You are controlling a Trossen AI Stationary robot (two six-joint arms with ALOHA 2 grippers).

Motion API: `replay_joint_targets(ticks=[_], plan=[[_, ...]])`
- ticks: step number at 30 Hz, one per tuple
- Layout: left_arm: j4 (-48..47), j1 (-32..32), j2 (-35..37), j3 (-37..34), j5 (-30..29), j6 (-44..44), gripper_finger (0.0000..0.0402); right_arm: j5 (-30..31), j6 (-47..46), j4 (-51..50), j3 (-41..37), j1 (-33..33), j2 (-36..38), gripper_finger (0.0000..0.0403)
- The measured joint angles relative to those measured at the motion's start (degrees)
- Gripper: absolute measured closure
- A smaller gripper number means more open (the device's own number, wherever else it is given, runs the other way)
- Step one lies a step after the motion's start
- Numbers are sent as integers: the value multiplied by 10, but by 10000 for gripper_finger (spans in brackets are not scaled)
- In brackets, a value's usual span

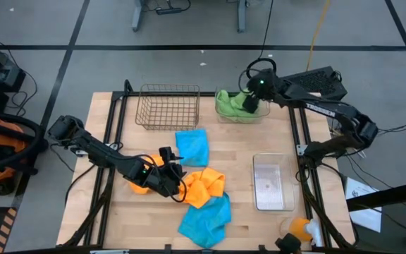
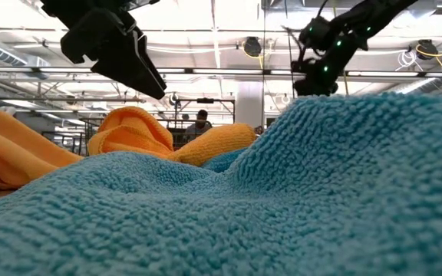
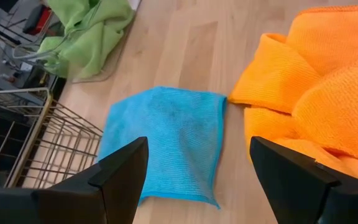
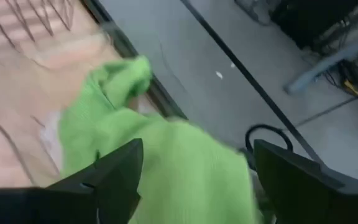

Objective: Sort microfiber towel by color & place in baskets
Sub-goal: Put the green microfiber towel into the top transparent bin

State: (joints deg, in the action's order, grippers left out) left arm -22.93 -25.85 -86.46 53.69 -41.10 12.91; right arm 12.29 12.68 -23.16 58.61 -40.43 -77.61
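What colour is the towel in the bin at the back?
Bright green towel; it shows best in the right wrist view.

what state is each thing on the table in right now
wire basket: empty
far clear bin: holds green towel
near clear bin: empty
flat blue towel: spread on the table
orange towels: crumpled pile
crumpled blue towel: bunched beside the orange pile
left end effector: open, empty
right end effector: open above the green towel

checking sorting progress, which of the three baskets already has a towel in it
The clear plastic bin at the table's far edge, holding the green microfiber towel; the brown wire basket and other clear bin hold none.
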Motion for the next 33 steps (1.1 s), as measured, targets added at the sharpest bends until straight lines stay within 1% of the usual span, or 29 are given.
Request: replay_joint_targets(ticks=[7, 10, 13, 17, 23, 25, 26, 28, 31, 33], plan=[[2, 0, 0, 0, 0, 2, 114, -1, -13, -30, 0, -3, 34, 102], [2, 0, 0, 0, 0, 2, 114, -3, -41, -62, 0, 1, 39, 116], [2, 0, 0, 0, 0, 2, 114, -3, -71, -103, 0, 3, 37, 149], [3, 1, 0, 0, 0, -2, 114, 0, -108, -142, 0, -1, 14, 223], [24, 6, 0, 0, 0, -14, 114, 1, -137, -112, 0, -11, -41, 354], [33, 8, 0, 0, 0, -18, 114, 3, -137, -98, 0, -17, -65, 388], [36, 9, 0, 0, 0, -18, 114, 13, -137, -98, 0, -20, -79, 395], [36, 11, 0, 0, 0, -18, 114, 40, -137, -86, 0, -26, -102, 390], [36, 13, 0, 0, 0, -25, 114, 39, -123, -70, 0, -39, -132, 387], [37, 14, 0, 0, 0, -29, 114, 43, -110, -61, 0, -40, -147, 392]])
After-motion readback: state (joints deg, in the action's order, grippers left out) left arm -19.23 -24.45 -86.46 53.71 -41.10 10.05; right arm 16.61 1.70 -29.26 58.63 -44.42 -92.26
